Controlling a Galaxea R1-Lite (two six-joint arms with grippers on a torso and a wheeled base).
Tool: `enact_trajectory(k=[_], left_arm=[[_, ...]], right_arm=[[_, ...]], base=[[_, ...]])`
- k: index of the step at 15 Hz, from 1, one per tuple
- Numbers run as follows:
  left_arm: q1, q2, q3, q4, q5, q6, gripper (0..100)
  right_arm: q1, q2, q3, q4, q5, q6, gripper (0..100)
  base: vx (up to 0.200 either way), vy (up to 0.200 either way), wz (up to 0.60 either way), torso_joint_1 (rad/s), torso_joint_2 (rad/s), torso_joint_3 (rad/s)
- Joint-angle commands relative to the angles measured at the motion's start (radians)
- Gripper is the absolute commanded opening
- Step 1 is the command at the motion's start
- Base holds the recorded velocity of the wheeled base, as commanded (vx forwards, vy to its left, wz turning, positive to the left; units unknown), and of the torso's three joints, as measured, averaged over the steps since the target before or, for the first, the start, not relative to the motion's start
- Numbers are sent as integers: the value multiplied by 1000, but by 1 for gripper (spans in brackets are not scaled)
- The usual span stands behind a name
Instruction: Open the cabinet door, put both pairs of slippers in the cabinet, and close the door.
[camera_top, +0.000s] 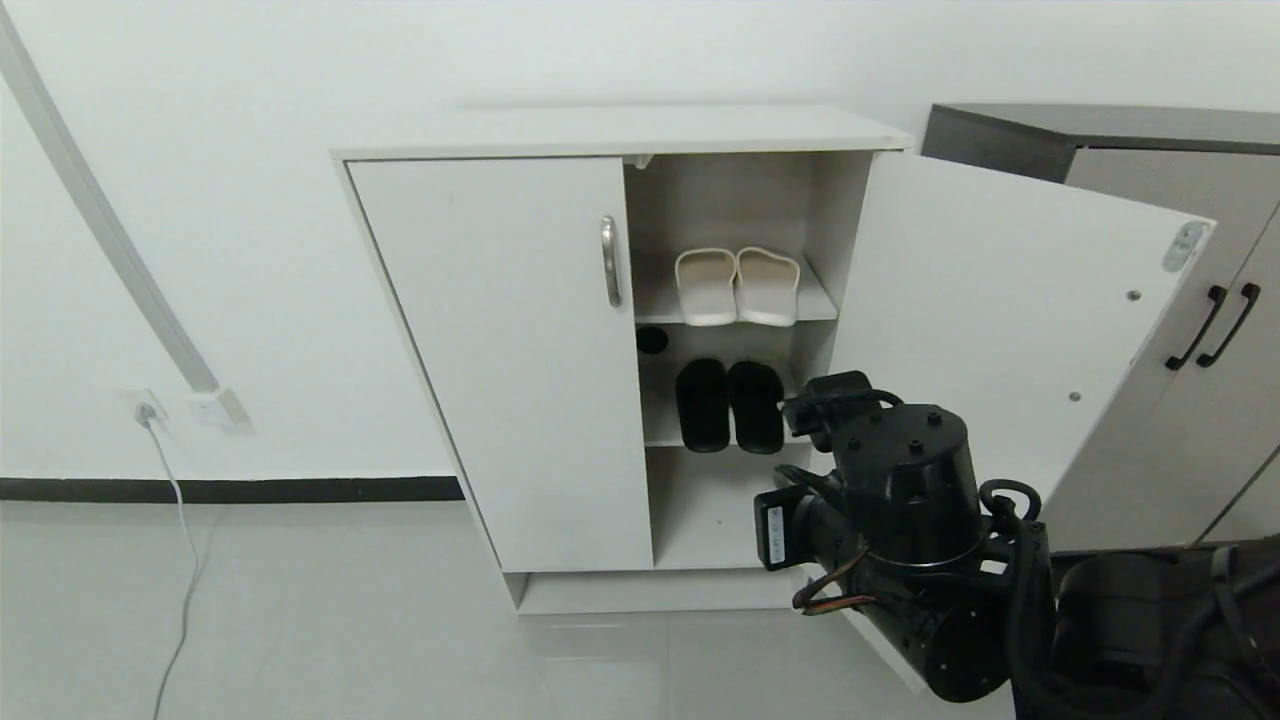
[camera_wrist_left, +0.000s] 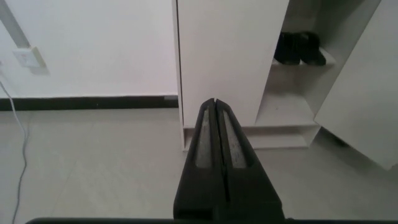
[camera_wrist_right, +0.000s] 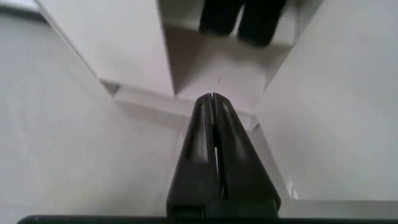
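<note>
Closing comes next: head view, both pairs shelved mid-frame, white slippers (camera_top: 737, 287) above black slippers (camera_top: 729, 406), door (camera_top: 1000, 320) standing wide at right, so push near its free edge, one smooth arc. Left wrist view: left gripper (camera_wrist_left: 214, 109) pressed together, cabinet (camera_wrist_left: 217, 56) well ahead. Right wrist view: right gripper (camera_wrist_right: 213, 102) clamped empty, seemingly just beside the door, black slippers beyond.

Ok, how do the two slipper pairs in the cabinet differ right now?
The white slippers are pale cream; the black slippers are dark. The white slippers sit on the upper shelf, the black slippers on the shelf below. Both pairs lie side by side in the cabinet, on its open side.
</note>
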Motion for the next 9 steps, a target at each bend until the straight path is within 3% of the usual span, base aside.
enact_trajectory(k=[1, 9], left_arm=[[0, 1, 0, 0, 1, 0, 0], [0, 1, 0, 0, 1, -2, 0]], right_arm=[[0, 13, 3, -35, 0, -2, 0], [-12, 20, 0, -43, 0, -9, 0]], base=[[0, 0, 0, 32, -540, -369], [0, 0, 0, 105, -472, -348]])
